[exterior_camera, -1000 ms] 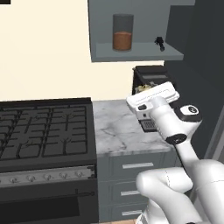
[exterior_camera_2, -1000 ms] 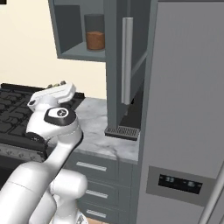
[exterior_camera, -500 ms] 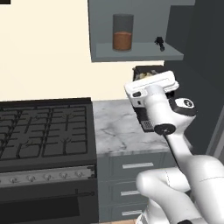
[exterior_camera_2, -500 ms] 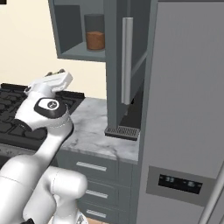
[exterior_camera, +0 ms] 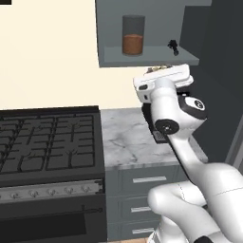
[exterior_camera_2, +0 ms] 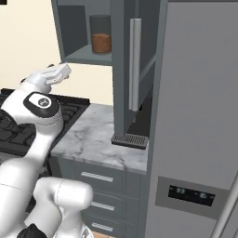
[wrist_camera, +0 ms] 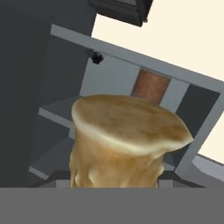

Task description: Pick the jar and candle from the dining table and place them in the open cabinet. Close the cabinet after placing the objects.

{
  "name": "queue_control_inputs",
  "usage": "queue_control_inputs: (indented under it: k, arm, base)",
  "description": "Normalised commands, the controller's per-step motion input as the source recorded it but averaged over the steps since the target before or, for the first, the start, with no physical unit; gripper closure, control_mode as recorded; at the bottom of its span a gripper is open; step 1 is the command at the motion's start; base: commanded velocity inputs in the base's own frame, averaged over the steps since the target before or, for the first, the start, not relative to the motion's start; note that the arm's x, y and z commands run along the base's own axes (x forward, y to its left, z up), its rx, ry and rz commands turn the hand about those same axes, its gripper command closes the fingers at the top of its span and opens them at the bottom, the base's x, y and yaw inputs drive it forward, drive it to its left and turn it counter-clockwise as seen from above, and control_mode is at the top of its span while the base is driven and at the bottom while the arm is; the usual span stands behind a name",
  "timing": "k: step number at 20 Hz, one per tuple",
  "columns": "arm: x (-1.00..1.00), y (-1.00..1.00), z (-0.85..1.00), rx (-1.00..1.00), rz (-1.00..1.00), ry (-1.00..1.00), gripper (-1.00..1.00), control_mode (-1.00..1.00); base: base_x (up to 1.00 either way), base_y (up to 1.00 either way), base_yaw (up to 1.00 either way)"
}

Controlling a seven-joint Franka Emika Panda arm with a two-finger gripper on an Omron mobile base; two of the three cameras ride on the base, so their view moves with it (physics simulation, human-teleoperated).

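The tan-golden candle [wrist_camera: 127,140] sits close in the hand view, and my gripper [exterior_camera: 161,71] is shut on it; the candle hides the fingertips. A tan sliver of candle [exterior_camera: 158,69] peeks over the white hand. The hand [exterior_camera_2: 52,76] hovers just below and in front of the shelf of the open dark grey cabinet [exterior_camera: 147,59]. On that shelf stands the glass jar [exterior_camera: 133,35] [exterior_camera_2: 100,36] [wrist_camera: 151,85] with reddish-brown filling. The cabinet door [exterior_camera_2: 122,69] is swung open, its silver handle facing out. The dining table is out of view.
A small dark object [exterior_camera: 173,46] [wrist_camera: 96,57] stands on the shelf right of the jar. Below are a black stove [exterior_camera: 47,137], a marble counter [exterior_camera: 128,137] over grey drawers [exterior_camera: 147,180], a dark drip-tray appliance [exterior_camera_2: 130,139] and a grey fridge [exterior_camera_2: 200,116].
The arm has lifted the hand with the candle up from counter height toward the cabinet shelf. The jar has not moved.
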Motion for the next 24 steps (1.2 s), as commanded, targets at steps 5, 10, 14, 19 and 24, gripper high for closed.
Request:
queue_control_inputs:
  k: [5,10,14,19,24]
  arm:
    - [0.03,-0.14,0.23,0.00,-0.08,0.00,1.00,-1.00]
    - [0.26,-0.29,0.04,0.00,-0.01,0.00,1.00,-1.00]
    - [0.45,-0.29,0.00,0.00,-0.01,0.00,1.00,-1.00]
    - [0.55,-0.16,-0.02,0.00,-0.04,0.04,1.00,-1.00]
    - [0.52,-0.01,-0.05,0.00,-0.07,0.06,1.00,-1.00]
  base:
    - [0.00,0.00,0.00]
    - [0.00,0.00,0.00]
    - [0.00,0.00,0.00]
    - [0.00,0.00,0.00]
    - [0.00,0.00,0.00]
